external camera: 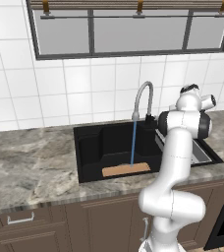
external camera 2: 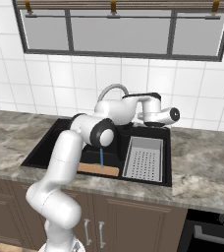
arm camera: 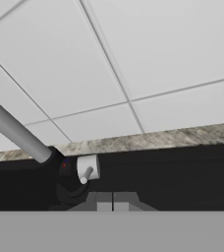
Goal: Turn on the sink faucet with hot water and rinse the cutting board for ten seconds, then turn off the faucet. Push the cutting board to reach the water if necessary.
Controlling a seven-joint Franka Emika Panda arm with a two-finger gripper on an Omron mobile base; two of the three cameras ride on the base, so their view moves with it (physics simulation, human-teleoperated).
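Observation:
The grey gooseneck sink faucet point(external camera: 144, 96) arches over the black sink point(external camera: 77, 147). A thin blue stream of water point(external camera: 133, 142) falls from it onto the tan cutting board point(external camera: 126, 170), which lies flat near the basin's front wall. From the right base view the faucet point(external camera 2: 112, 89) shows above my arm, with the water point(external camera 2: 101, 157) landing on the cutting board point(external camera 2: 98, 170). In the hand view my gripper point(arm camera: 112, 202) is shut and holds nothing. It sits just below and right of the faucet's small white handle point(arm camera: 88, 168), beside the dark base point(arm camera: 60, 173) and spout point(arm camera: 15, 130).
A grey perforated drain tray point(external camera 2: 143, 158) fills the sink's right section. Marble counter point(external camera: 30, 157) runs on both sides, with a white tiled wall point(external camera: 84, 88) and a window behind. My arm stands in front of the sink's right half.

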